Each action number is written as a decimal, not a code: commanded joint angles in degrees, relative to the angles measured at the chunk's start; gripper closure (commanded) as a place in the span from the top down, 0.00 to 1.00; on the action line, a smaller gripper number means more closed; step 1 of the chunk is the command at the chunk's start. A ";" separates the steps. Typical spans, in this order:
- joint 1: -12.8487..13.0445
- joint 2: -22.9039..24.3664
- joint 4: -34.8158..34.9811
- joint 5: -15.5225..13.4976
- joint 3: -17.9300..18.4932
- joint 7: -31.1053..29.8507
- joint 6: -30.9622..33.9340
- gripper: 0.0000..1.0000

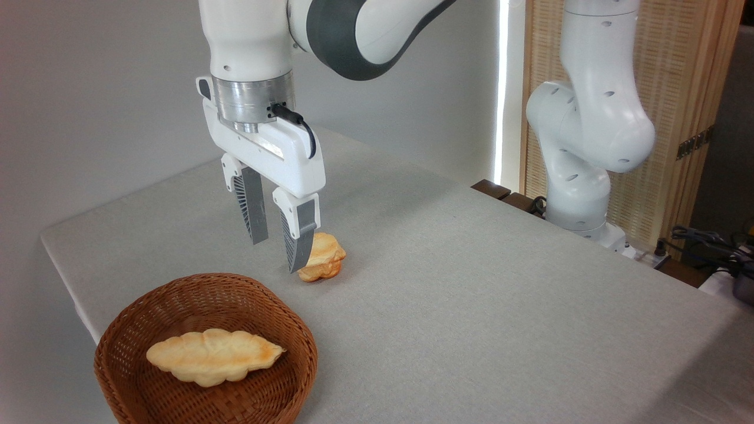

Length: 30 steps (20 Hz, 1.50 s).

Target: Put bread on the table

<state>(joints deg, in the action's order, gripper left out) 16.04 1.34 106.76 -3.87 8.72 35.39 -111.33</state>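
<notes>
The bread (pixel 215 356), a long flat golden pastry with scalloped edges and pointed ends, lies inside the round brown wicker basket (pixel 294 330) at the front left. My gripper (pixel 278 254) hangs open above the grey cloth table (pixel 471 294), just behind the basket, with nothing between its fingers. It stands well above and behind the bread, not touching it.
A small knobbly golden bun (pixel 324 258) rests on the table just right of my gripper, partly behind one finger. The arm's white base (pixel 580 176) stands at the table's far right edge, with cables (pixel 707 241) and a wooden screen beyond.
</notes>
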 commanded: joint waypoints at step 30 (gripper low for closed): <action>0.48 -1.25 -1.91 -0.09 -0.46 -1.38 0.41 1.00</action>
<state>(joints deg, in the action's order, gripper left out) 16.19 0.38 105.52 -3.87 8.14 35.11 -111.33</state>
